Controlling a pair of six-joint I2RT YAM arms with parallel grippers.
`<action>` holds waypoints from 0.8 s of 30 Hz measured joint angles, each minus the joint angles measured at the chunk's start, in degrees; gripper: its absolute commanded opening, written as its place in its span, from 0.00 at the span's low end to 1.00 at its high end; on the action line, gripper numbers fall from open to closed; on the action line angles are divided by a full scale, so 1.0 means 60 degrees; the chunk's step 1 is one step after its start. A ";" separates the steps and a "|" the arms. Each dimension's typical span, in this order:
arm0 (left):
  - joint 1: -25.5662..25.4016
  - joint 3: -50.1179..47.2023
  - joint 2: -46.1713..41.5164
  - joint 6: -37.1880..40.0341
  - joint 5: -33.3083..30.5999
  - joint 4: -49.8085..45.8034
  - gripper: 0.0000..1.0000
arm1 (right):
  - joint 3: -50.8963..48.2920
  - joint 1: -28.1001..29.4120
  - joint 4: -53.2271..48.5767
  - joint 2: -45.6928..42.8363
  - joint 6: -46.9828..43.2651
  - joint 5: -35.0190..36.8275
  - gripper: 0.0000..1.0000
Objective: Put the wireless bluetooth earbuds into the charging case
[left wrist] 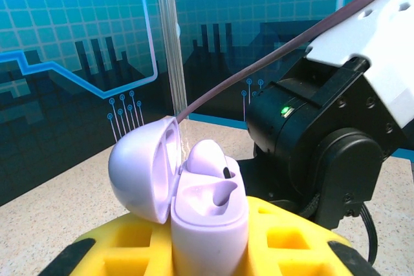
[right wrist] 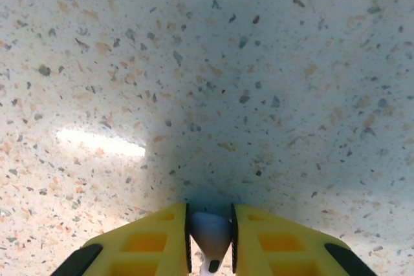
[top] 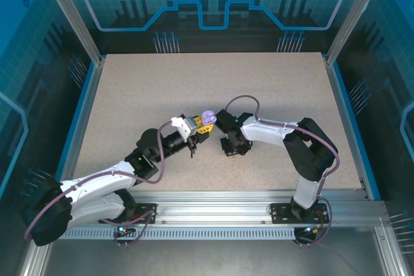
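1. Between the yellow fingers of the right gripper point(right wrist: 209, 214), over the speckled table point(right wrist: 207, 63): one pale lilac earbud point(right wrist: 211, 237) with a dark tip, clamped.
2. Left gripper point(left wrist: 207, 221) grasps the glossy, rounded lilac charging case point(left wrist: 210, 240); its lid point(left wrist: 142, 166) is hinged open.

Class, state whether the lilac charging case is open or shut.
Open: the lilac charging case has its lid swung aside, baring the inside.
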 measured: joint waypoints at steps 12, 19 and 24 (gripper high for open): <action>0.0000 0.0000 0.0313 -0.0033 0.0007 0.0004 0.03 | -0.0368 -0.0237 0.0204 -0.1035 -0.0142 0.0011 0.21; 0.0000 0.0000 0.0586 -0.0328 0.0018 0.0182 0.02 | -0.0914 -0.0444 0.0357 -0.2237 -0.0401 0.0007 0.21; 0.0000 0.0007 0.1133 -0.0583 0.0087 0.0463 0.02 | -0.0954 -0.0616 0.0466 -0.3982 -0.0776 0.0000 0.21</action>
